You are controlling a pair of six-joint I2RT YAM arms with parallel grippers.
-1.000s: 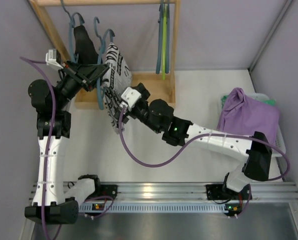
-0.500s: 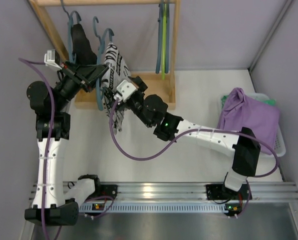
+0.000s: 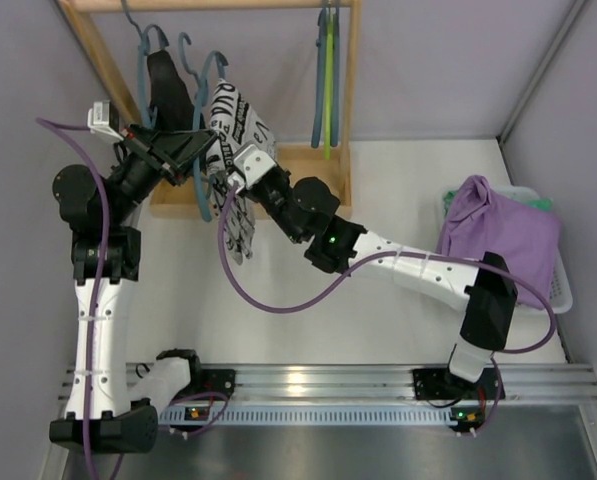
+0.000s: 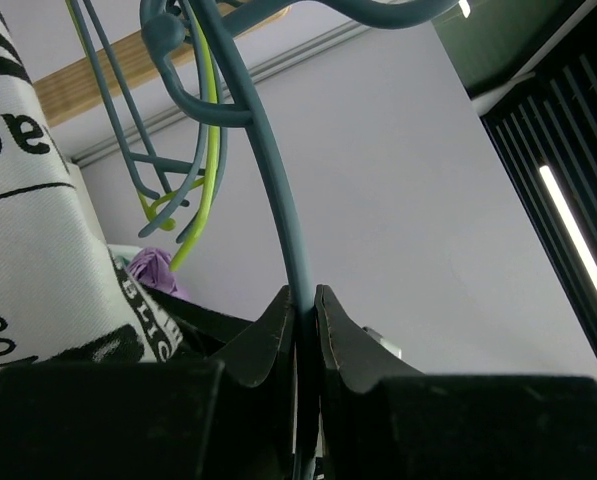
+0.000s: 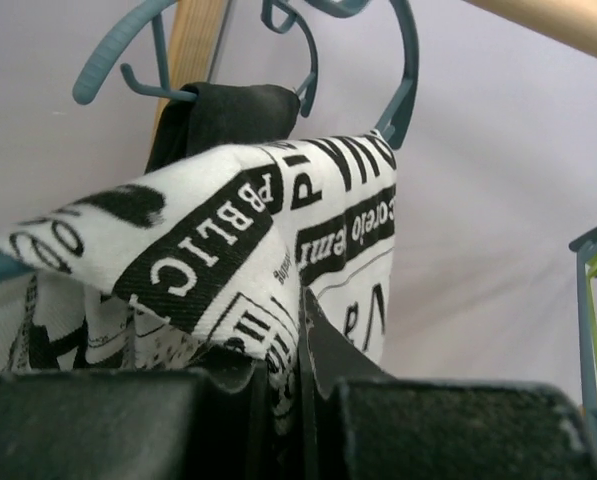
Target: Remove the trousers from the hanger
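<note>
White trousers with black print [image 3: 236,122] hang over a teal hanger [image 3: 200,190] held off the wooden rack. My left gripper [image 3: 191,150] is shut on that hanger's thin bar [image 4: 278,200], which runs up between its fingertips. The right gripper [image 3: 234,176] is shut on a fold of the printed trousers [image 5: 228,240], pinched between its jaws. Black trousers [image 3: 163,90] hang on another teal hanger just left, also seen behind the printed cloth [image 5: 228,110]. Purple trousers [image 3: 493,230] lie in a heap at the right.
The wooden rack [image 3: 350,100] stands at the back, with empty teal and green hangers [image 3: 325,90] on its rail. A white basket [image 3: 563,290] at the right edge holds the purple heap. Purple walls close in on both sides.
The right gripper moved up and toward the rack into the printed trousers and went from open to shut on the cloth. The left gripper kept its hold on the hanger.
</note>
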